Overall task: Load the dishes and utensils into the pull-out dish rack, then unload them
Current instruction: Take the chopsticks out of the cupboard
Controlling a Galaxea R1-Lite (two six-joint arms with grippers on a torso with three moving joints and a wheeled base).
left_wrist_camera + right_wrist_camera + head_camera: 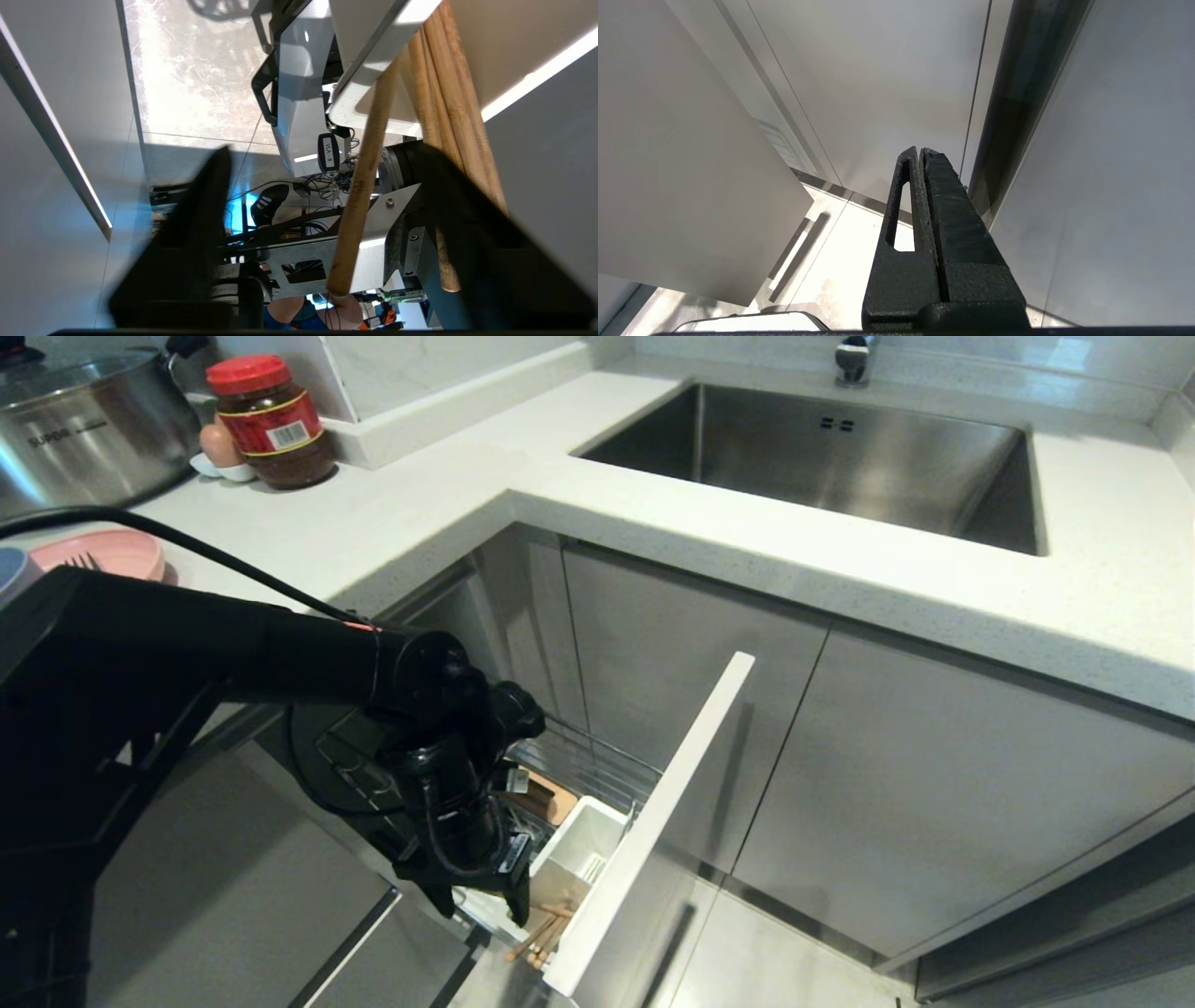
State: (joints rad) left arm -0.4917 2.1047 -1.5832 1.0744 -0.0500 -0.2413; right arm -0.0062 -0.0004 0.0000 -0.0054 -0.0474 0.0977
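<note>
A pale speckled tabletop (448, 495) wrapped round the corner of a grey-fronted kitchen, with a steel sink (822, 457) sunk into it at about one o'clock. A lidded steel pot (84, 420) stood at ten o'clock, and just beside it a red-capped jar (273, 422) and an egg (218, 444) in a white holder. Below the tabletop edge, near six o'clock, the pull-out dish rack (644, 821) stood drawn out, its narrow white front panel upright, chrome wires and a wooden board showing behind a white utensil cup (583, 849). The pink plate (98, 553) lay on the tabletop at nine o'clock with fork tines showing on it. The left arm reached down into the rack, its left end effector (322, 196) pointing downward with jaws parted and the chopsticks (364, 182) standing loose just beyond the fingers (205, 210), one stick leaning apart from the rest; their ends poked out beneath the cup. The right end effector (920, 151) hung by the cabinet fronts, fingers pressed together on nothing.
</note>
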